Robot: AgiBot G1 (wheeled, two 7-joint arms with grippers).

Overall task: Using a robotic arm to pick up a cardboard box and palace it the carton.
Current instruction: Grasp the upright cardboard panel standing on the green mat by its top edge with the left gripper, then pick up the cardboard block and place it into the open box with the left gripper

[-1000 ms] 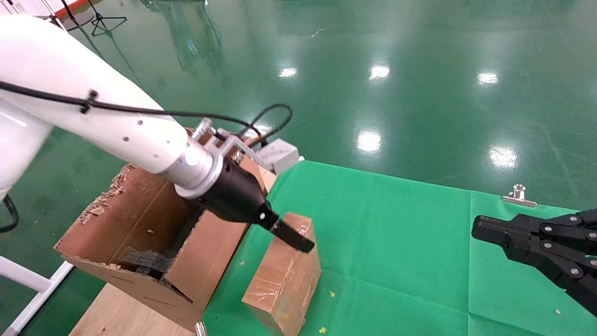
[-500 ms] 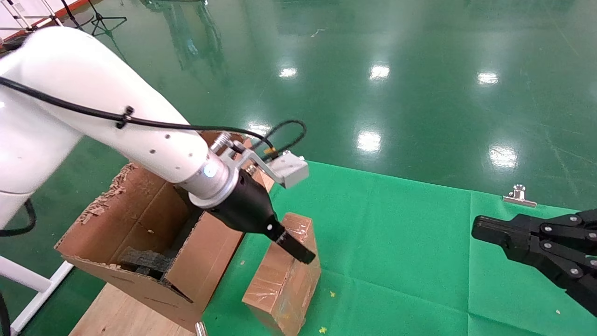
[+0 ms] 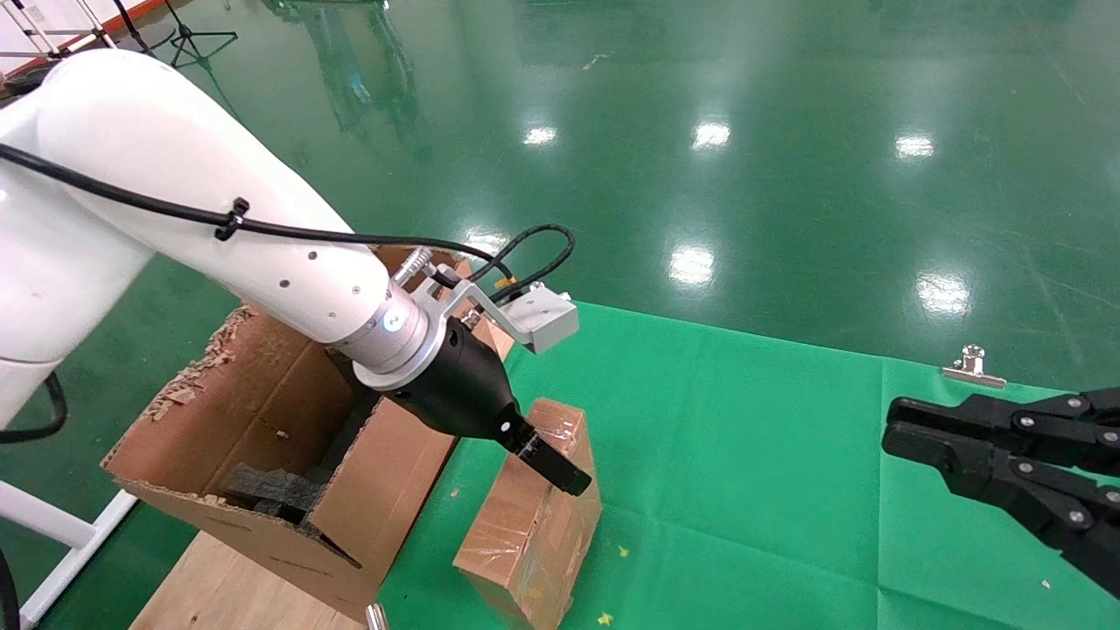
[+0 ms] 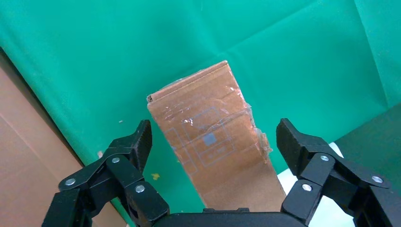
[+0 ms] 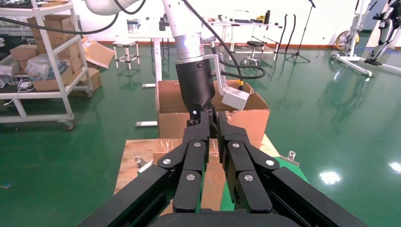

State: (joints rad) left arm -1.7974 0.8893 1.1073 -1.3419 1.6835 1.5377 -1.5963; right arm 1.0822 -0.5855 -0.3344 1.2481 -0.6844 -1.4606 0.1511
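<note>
At the far left of the head view stands the carton (image 3: 262,455), flaps up and ragged, with black foam (image 3: 267,490) lying in its bottom. It rests on a wooden board (image 3: 227,586) at the counter's left end. Just beside its right wall, on the green cloth (image 3: 744,455) that covers the counter, sits the cardboard box (image 3: 534,516), glossy with tape.

The robotic arm (image 3: 219,254) reaches from the left across the carton, and the left gripper (image 4: 213,137) hangs over the box's far end. Its fingers (image 4: 130,146) are spread wide, one on each side of the box and clear of it, with nothing between them but the box top.

The step in hand looks like the approach for the grasp. To do it well, the gripper should probably come straight down with the box centred between the fingers, and close across the narrow width, low enough to catch the side faces, not the slippery taped top edges.

The box's long axis runs from near the counter's front edge away from the robot, leaning a little rightward, roughly parallel to the carton's near wall.

Far right, the right gripper (image 3: 980,446) is parked above the cloth with its fingers closed together, holding nothing. A metal clip (image 3: 973,367) pins the cloth's far edge.
</note>
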